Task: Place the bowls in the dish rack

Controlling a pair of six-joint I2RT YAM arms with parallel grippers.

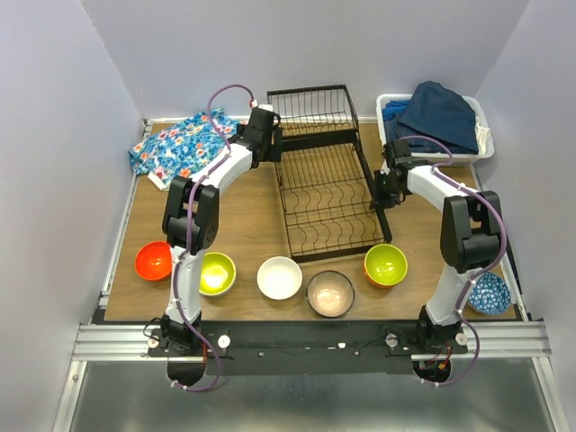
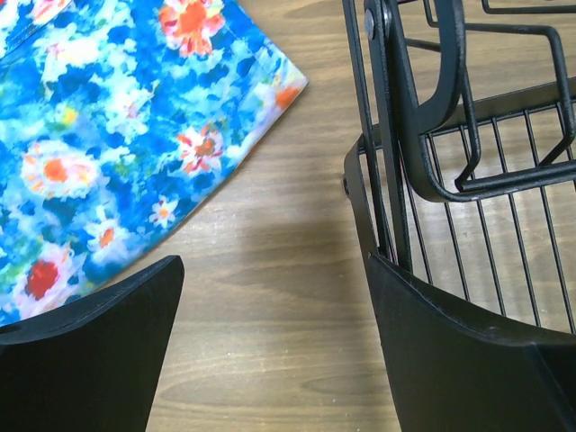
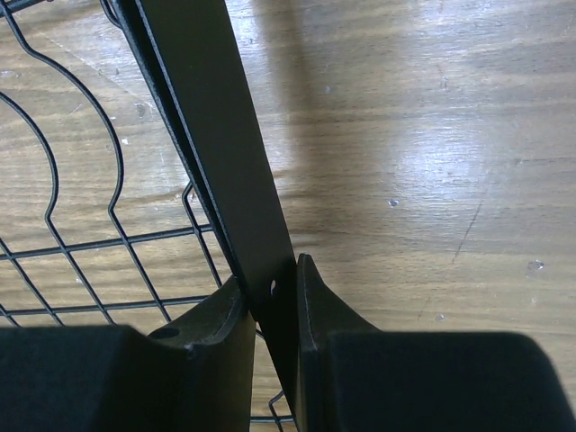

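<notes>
Black wire forms the dish rack [image 1: 328,193], which sits at the centre of the tabletop [image 1: 243,225] with no bowl in any slot.

Right tool [image 3: 270,290]: fingers together, clamped on the flat side rail at the rack's 3 o'clock edge.

Left tool [image 2: 274,306]: fingers apart, holding nothing, at the rack's 11 o'clock corner with one finger just beside the rim wire.

The bowls stand in a row along the 6 o'clock side: red-orange bowl [image 1: 153,261], yellow-green bowl [image 1: 217,273], white bowl [image 1: 279,277], beige bowl [image 1: 330,293] and orange bowl with lime inside [image 1: 385,265]. A blue-white patterned bowl [image 1: 490,293] sits at 4 o'clock, beside the right arm's base.

Judged step: positioning or steadying the rack. Loading has not begun.

Next move, as judged: release the rail, lift clear of the wire, and descend on the rim of a bowl. The orange bowl, just beside the rack's near corner, suits the right arm.

Caution: withdrawing a tool sideways could drag the rack.
</notes>
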